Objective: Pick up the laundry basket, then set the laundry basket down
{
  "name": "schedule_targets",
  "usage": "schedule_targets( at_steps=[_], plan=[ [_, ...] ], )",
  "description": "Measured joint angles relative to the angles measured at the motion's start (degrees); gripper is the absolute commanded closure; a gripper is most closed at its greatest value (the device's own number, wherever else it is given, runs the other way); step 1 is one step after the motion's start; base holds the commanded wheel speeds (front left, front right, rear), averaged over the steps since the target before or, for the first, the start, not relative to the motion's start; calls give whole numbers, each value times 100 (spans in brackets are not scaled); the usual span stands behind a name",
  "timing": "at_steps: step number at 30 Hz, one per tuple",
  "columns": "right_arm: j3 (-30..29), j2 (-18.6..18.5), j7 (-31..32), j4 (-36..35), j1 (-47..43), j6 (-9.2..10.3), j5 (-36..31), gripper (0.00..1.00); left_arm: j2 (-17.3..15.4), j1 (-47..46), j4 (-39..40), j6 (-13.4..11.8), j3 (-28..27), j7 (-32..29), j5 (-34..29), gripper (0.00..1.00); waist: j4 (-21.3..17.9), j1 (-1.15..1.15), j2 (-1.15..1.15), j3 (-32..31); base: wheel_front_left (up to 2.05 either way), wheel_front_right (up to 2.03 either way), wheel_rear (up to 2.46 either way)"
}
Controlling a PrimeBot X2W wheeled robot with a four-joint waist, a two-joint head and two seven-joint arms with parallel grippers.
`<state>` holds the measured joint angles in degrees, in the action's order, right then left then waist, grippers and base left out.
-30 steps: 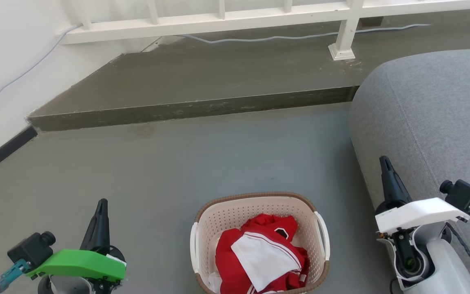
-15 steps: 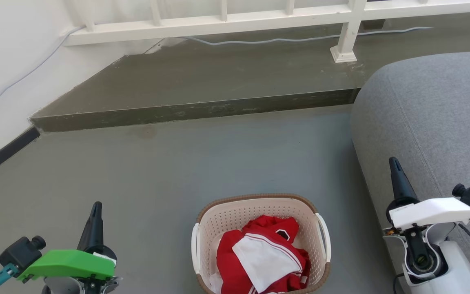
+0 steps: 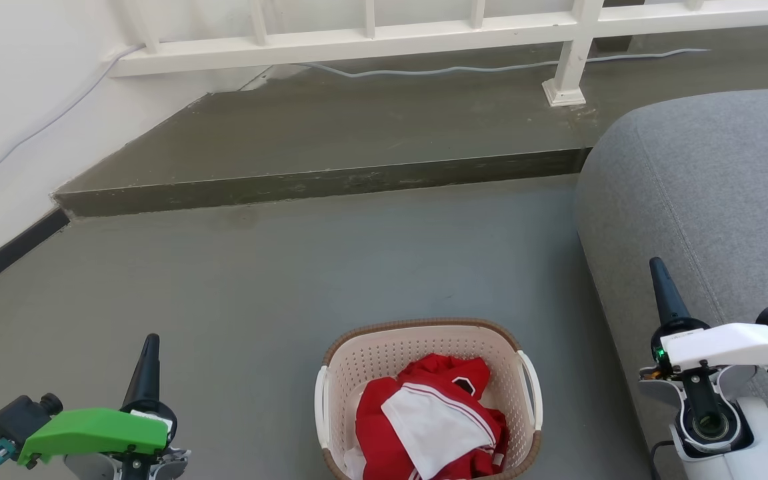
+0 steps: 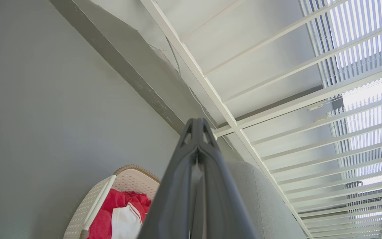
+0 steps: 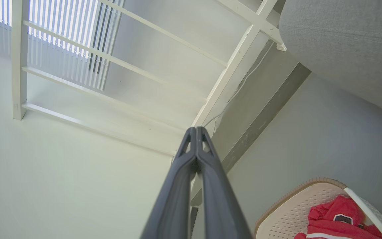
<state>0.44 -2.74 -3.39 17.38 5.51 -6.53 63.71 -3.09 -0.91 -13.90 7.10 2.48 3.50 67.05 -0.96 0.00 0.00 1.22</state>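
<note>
The laundry basket (image 3: 384, 350), cream perforated plastic with a brown woven-look rim and white side handles, stands on the grey floor at the bottom centre of the head view, holding red and white clothes (image 3: 427, 420). My left gripper (image 3: 150, 341) is shut and empty, well to the basket's left. Over on the other side, my right gripper (image 3: 656, 265) is shut and empty, in front of the sofa. In the left wrist view the basket (image 4: 126, 174) lies left of the shut left gripper (image 4: 197, 122). The right wrist view has the basket (image 5: 290, 209) at lower right of the shut right gripper (image 5: 196, 130).
A grey sofa (image 3: 717, 200) fills the right side, close to the right arm. A raised concrete step (image 3: 317, 180) crosses the floor ahead, with a white railing (image 3: 357, 40) and a cable (image 3: 437, 67) on it. A white wall (image 3: 17, 100) with dark skirting runs along the left.
Both grippers have moved outward, away from the basket, the left one also lower in the head view. The camera has shifted slightly; the basket stays on the floor.
</note>
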Motion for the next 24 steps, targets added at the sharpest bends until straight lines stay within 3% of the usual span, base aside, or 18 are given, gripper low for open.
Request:
schedule_targets(
  at_steps=[24],
  plan=[
    [-345, -57, 453, -46, -18, -2, 1737, 100, -11, -87, -89, 0, -235, -448, 1558, 100, 57, 0, 0, -63, 0, 0, 0]
  ],
)
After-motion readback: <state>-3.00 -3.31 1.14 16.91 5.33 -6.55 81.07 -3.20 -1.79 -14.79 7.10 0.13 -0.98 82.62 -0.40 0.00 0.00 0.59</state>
